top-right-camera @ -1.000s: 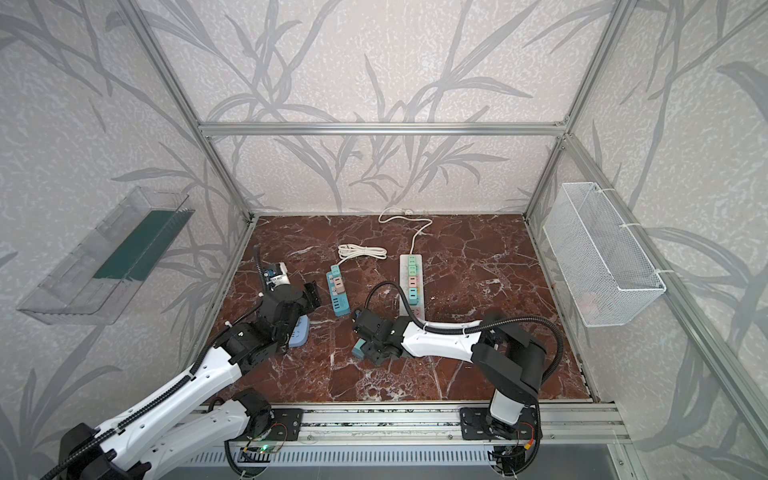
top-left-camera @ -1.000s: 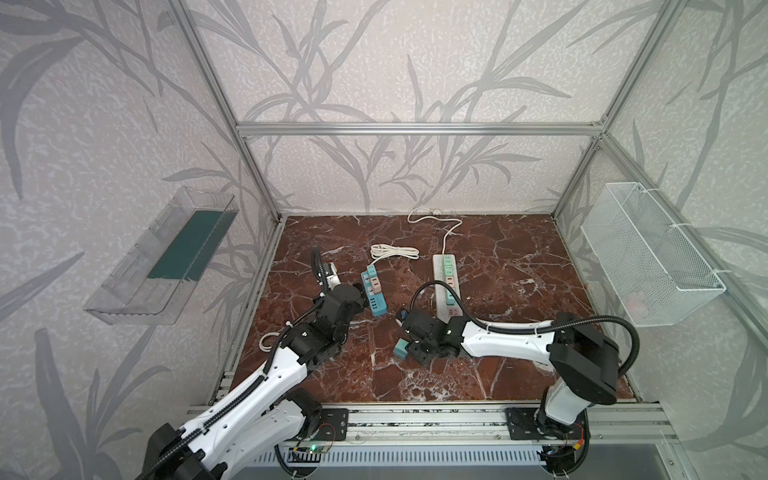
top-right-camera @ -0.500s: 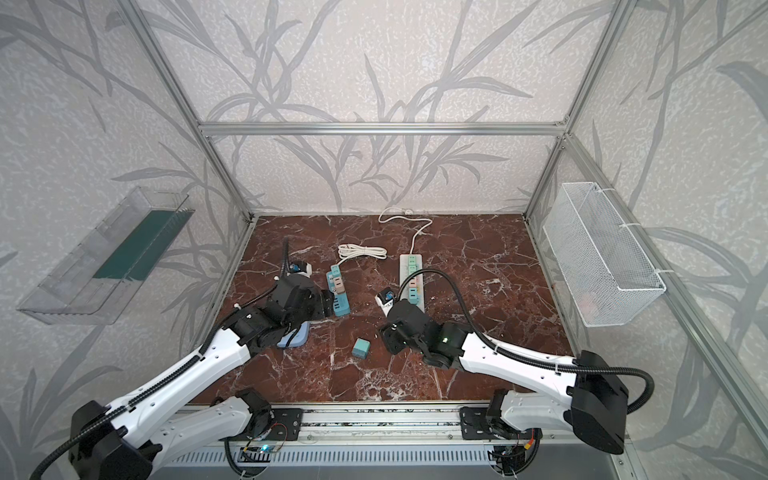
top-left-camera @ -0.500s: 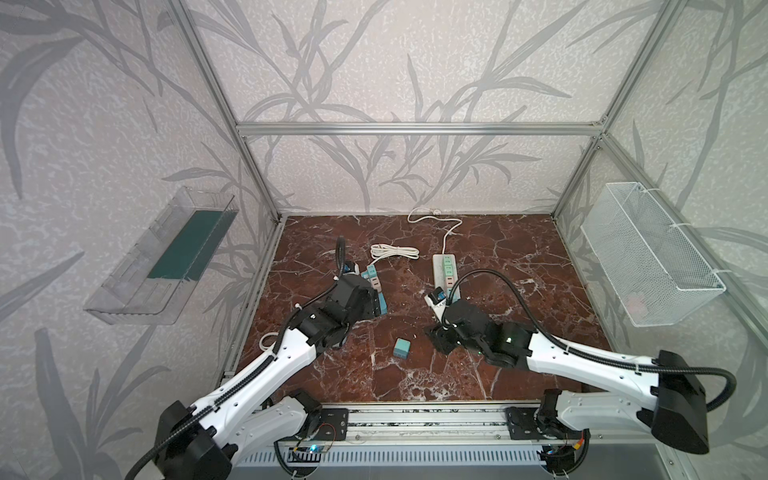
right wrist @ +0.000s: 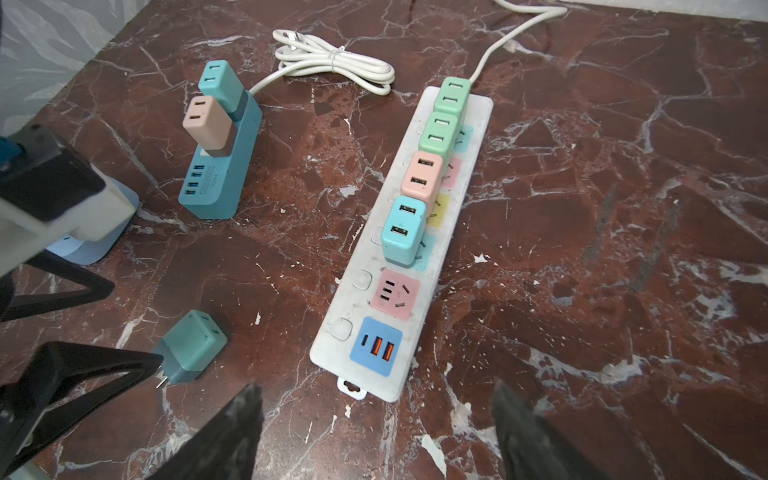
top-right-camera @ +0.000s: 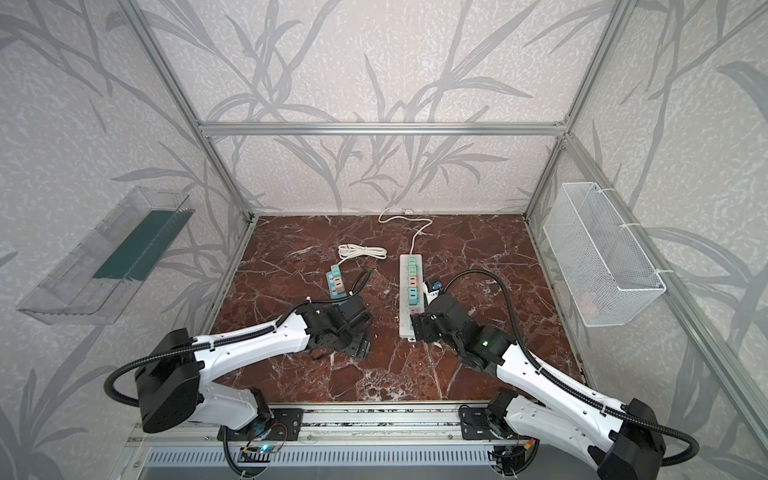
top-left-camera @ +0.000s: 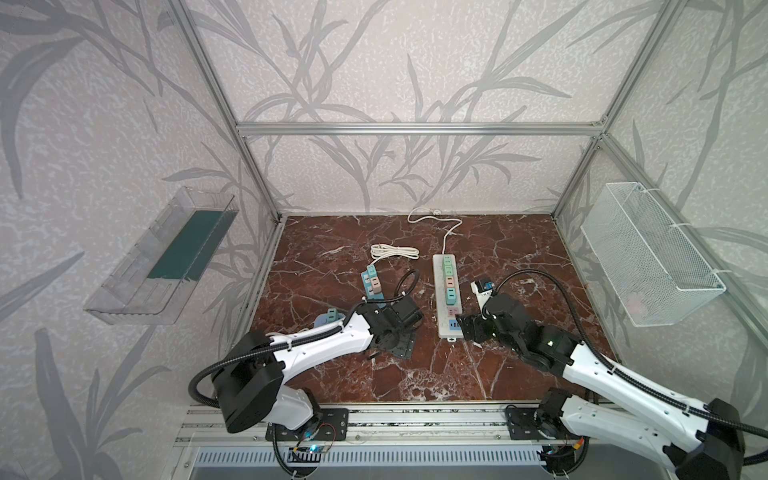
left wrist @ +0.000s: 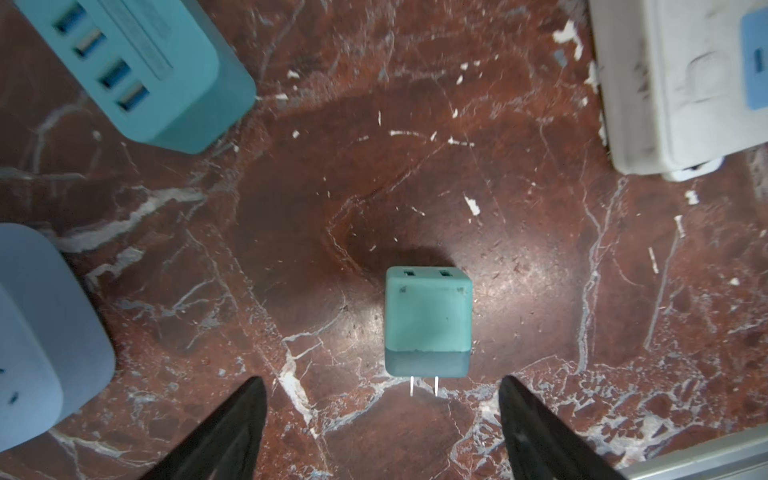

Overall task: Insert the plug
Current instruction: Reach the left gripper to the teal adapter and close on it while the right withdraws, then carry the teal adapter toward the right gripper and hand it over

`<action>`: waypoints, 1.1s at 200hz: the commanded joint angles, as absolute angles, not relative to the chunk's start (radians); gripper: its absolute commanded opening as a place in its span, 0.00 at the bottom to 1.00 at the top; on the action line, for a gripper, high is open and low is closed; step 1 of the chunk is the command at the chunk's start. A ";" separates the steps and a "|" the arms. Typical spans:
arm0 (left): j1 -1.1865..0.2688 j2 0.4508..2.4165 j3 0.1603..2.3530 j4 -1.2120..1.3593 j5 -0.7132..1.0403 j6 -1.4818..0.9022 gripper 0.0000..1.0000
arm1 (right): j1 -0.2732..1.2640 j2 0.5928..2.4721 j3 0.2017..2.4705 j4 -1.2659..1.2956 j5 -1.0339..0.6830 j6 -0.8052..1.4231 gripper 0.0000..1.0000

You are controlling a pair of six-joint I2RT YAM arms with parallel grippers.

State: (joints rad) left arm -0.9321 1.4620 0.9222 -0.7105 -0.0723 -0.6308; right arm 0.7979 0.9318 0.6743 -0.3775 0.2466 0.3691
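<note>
The loose plug (left wrist: 428, 322) is lying on its side on the marble floor (left wrist: 291, 208), just off the USB end of the white power strip (right wrist: 359, 297), and it's not in any socket yet. It's a scuffed teal-green cube with two small slots on one face. The other end has a darker band and two thin metal prongs. There's only one loose one.

The left gripper (left wrist: 381, 379) is spread wide, with the plug just past its tips and lined up between them. There's a gap on both sides, so nothing's grabbed. The right gripper (right wrist: 376, 386) is spread wide too and empty, hanging right by the strip's USB end.

Counts: four plugs sit in the white strip, namely two green plugs (right wrist: 438, 133), one peach plug (right wrist: 420, 176) and one blue plug (right wrist: 402, 230). That leaves the pink socket (right wrist: 395, 293) by the USB panel free. Two more, a teal plug (right wrist: 218, 81) and a tan plug (right wrist: 205, 122), stand in the smaller teal strip (right wrist: 224, 183), which is beside the white one on the loose plug's side. One bundled white cable (right wrist: 332, 62) lies past that.

In both top views the left arm covers the loose plug, so only the wrist cams show it. A top view does show the pale blue adapter (top-left-camera: 322, 323), farther from the white strip than the teal one.
</note>
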 commanded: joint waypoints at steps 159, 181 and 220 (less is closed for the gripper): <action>-0.959 1.750 1.017 -0.693 -0.015 -0.503 0.48 | 0.786 0.939 0.684 -0.449 0.260 0.371 0.76; -0.959 1.761 1.023 -0.699 -0.014 -0.493 0.42 | 0.785 0.939 0.690 -0.459 0.258 0.370 0.76; -0.959 1.731 1.023 -0.685 -0.012 -0.470 0.16 | 0.785 0.931 0.702 -0.478 0.260 0.367 0.76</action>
State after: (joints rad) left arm -0.9592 1.7283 1.0195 -0.6952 -0.0158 -0.4934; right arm 0.7918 0.9386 0.6739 -0.4454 0.2535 0.3729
